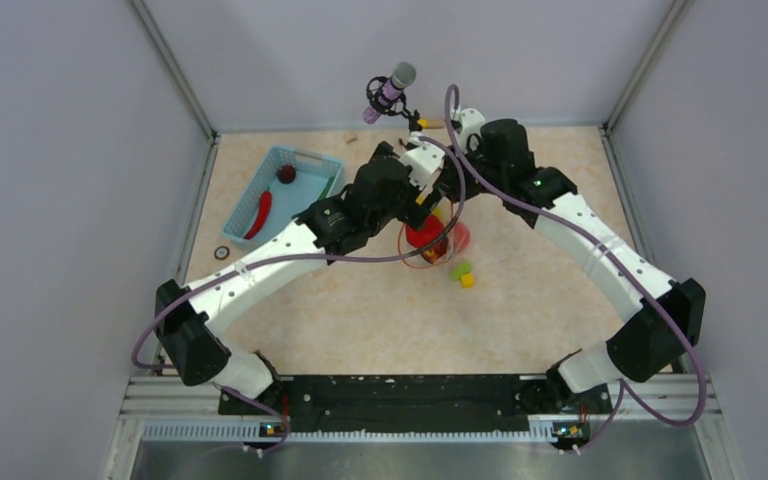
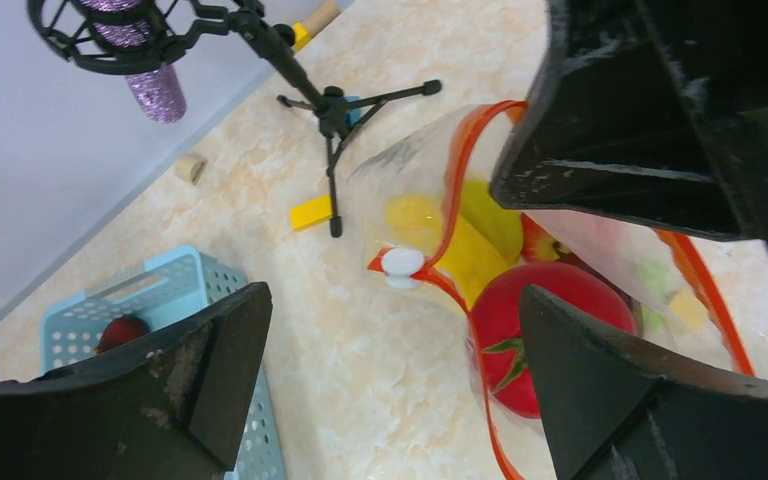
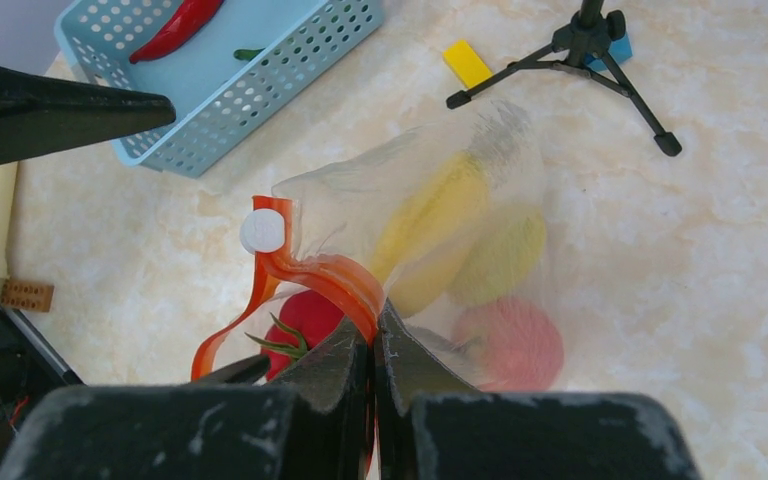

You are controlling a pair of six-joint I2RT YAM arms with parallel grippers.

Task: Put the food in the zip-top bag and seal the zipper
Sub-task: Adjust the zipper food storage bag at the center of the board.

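The clear zip-top bag (image 1: 438, 243) lies mid-table and holds a yellow banana (image 3: 428, 222) and a red tomato (image 2: 545, 330). A pinkish round piece (image 3: 512, 345) shows through the plastic. My right gripper (image 3: 373, 335) is shut on the orange-red zipper (image 3: 325, 272) and holds that edge up. The strip curls open beside its white slider (image 3: 262, 231). My left gripper (image 2: 392, 298) is open and hovers just by the slider (image 2: 401, 265), touching nothing. The red chili (image 3: 175, 28), a green piece (image 3: 248, 54) and a dark brown piece (image 1: 286, 174) lie in the basket.
A light-blue basket (image 1: 290, 190) stands at the back left. A microphone on a black tripod (image 2: 332, 105) stands behind the bag, with a yellow block (image 2: 310, 212) by it. Green and yellow blocks (image 1: 462, 272) lie in front of the bag.
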